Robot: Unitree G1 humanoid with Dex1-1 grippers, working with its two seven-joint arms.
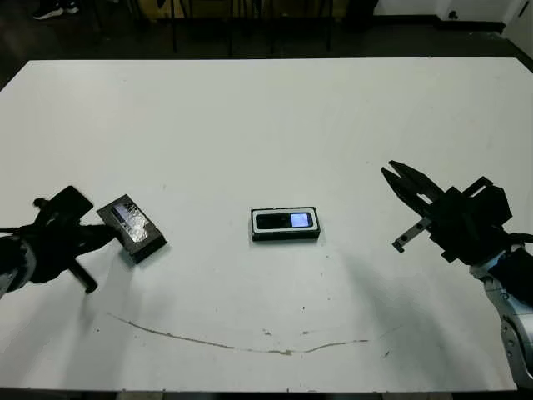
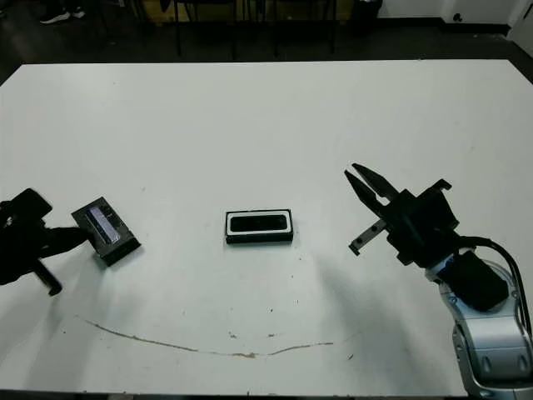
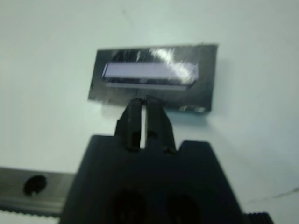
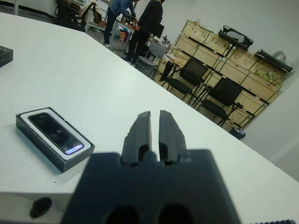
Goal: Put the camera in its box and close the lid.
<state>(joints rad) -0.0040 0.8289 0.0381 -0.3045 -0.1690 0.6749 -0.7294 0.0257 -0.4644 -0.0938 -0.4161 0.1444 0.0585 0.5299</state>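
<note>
The camera (image 1: pixel 284 221) lies in its box (image 1: pixel 286 236); the lid (image 1: pixel 132 227) waits apart, seemingly untouched by the pressed-together left pincer (image 3: pixel 145 108); right pincer (image 4: pixel 154 125) likewise closed.

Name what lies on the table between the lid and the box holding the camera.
Nothing: the head views show only bare white table between the lid and the box.

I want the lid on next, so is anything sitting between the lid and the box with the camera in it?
Nothing visible does. The lid lies at the left gripper, and bare white table runs from it to the box, where the camera already lies. The right gripper hangs off on the far side.
</note>
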